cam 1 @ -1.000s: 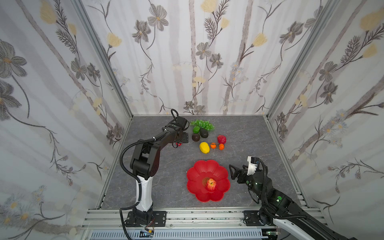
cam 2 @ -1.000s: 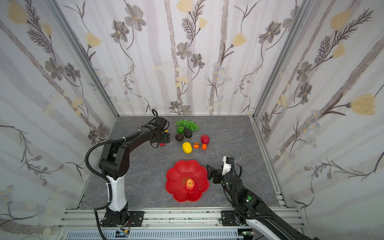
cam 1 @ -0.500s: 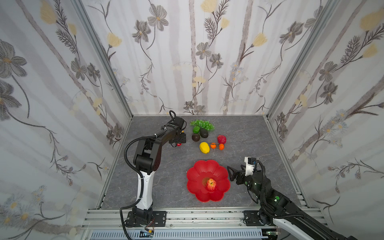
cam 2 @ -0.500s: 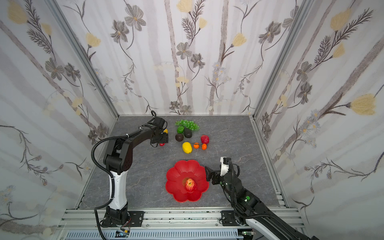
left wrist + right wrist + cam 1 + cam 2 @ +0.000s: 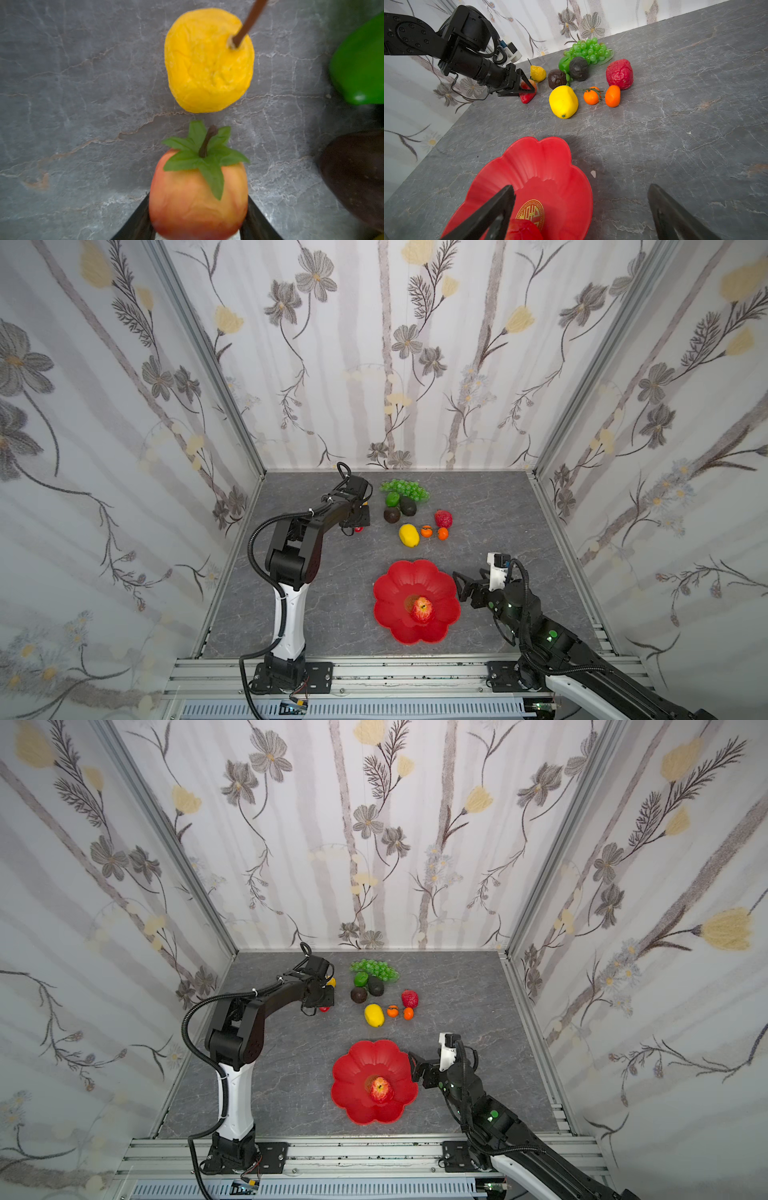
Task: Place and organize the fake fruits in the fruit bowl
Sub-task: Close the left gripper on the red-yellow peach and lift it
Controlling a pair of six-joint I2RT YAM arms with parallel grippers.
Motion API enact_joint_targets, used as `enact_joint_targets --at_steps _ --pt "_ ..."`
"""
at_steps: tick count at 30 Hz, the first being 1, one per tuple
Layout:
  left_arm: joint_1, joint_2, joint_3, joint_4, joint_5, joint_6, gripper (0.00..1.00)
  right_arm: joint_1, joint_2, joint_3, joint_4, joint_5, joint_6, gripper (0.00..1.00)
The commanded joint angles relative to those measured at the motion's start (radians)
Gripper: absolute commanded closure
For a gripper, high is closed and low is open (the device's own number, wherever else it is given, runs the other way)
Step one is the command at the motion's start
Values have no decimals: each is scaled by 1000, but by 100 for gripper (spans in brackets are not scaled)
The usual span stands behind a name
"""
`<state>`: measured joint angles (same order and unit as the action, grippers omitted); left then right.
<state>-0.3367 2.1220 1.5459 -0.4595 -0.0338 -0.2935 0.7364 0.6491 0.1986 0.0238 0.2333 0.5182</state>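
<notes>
Red flower-shaped bowl sits near the front of the grey tabletop, and so far only a red-yellow apple is in it, right in the middle over a gold emblem.

All the other fruit is bunched further back: lemon, two little oranges, a wrinkly dark-red fruit, green grapes, a lime and two dark avocados.

Left hand is down at the back left with its fingers either side of a strawberry that's on the tabletop, with the crinkly yellow pear just beyond. Can't tell if it's actually squeezing it.

Right hand is spread wide and empty, by the bowl's right rim.
</notes>
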Motion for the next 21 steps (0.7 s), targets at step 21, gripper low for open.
enact_joint_targets --at_steps 21 --pt "-185 -620 -598 377 114 16 50 -41 101 155 -92 -152 178 0"
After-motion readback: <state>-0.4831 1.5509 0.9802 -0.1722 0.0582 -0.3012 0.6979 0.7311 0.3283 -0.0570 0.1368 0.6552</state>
